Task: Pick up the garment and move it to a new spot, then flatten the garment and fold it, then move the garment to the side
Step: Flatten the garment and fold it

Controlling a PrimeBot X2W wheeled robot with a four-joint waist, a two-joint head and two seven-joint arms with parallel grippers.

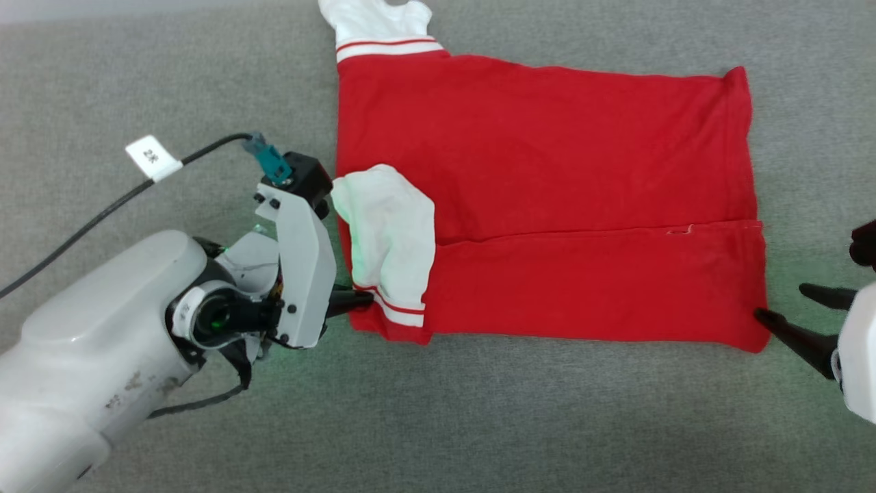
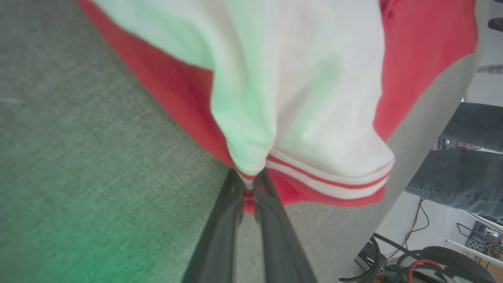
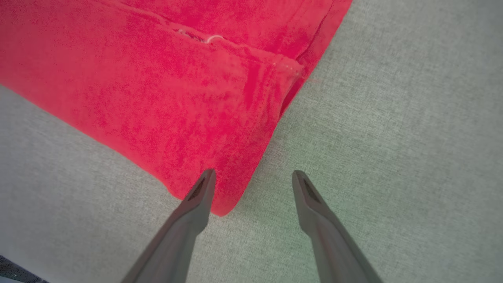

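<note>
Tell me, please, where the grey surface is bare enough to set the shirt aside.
Bare: the grey surface nearer than the garment, and far left beyond the cable. Crowded: its near corners, with the left gripper shut on the cuff and the right gripper open.

Scuffed pale-grey forearm; black cable with white tag; teal connector; left tool has 2 dark tapered fingers.

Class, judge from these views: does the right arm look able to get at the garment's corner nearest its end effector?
Probably yes. The open right end effector sits right at the garment's corner, one finger by the red cloth's edge, with nothing but bare grey surface between them.
</note>
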